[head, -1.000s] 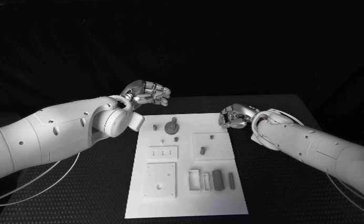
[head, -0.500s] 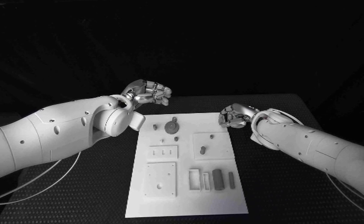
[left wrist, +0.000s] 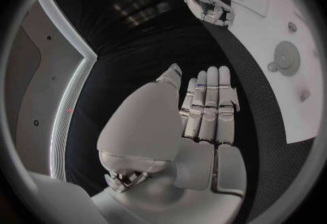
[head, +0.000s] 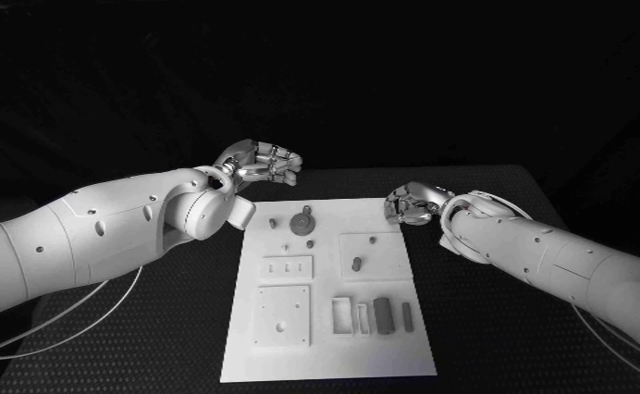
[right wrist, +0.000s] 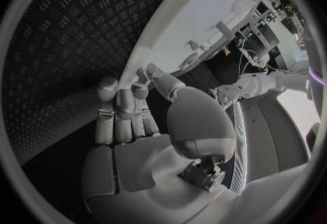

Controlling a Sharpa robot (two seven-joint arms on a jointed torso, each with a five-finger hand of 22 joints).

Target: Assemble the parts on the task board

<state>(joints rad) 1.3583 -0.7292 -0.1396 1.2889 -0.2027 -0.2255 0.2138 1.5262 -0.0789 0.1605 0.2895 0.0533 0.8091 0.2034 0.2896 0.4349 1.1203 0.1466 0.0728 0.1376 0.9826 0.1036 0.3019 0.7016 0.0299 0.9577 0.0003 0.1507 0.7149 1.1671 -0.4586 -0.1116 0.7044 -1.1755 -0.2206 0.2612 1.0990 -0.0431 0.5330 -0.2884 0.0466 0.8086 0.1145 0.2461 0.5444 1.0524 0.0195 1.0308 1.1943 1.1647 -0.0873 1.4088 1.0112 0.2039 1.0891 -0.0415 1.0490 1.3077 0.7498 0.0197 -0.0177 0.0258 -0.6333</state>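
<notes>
The left hand (head: 260, 165) hangs over the black table (head: 160, 338) just off the far left corner of the task board (head: 328, 368); its fingers (left wrist: 206, 105) lie straight and close together with nothing in them, so it reads as empty and waiting rather than mid-grasp; it touches neither the board nor any part.

The board sits mid-table, long edges running away from the robot; its parts are grey here. Along the far edge, towards the left, lie a small peg (head: 272, 224) and a round disc with a knob (head: 302, 224), just beside each other; below them is a plate with slots (head: 287, 268), and near the near left corner a larger square plate (head: 283, 315). Right of centre is a flat plate with an oblong piece (head: 356, 265) lying on it; further towards the near right corner, two open boxes and two bars (head: 383, 314) lie side by side in a row, apparently laid out for picking. None looks seated yet, so I judge the assembly hardly begun.

The right hand (head: 411, 203) is down at the far right corner of the board, just at its edge; its fingers (right wrist: 117, 112) curl inward, holding nothing that I can see, and whether they brush the board I cannot tell. Each hand flanks its own side, likely so either can reach the parts nearest it.
</notes>
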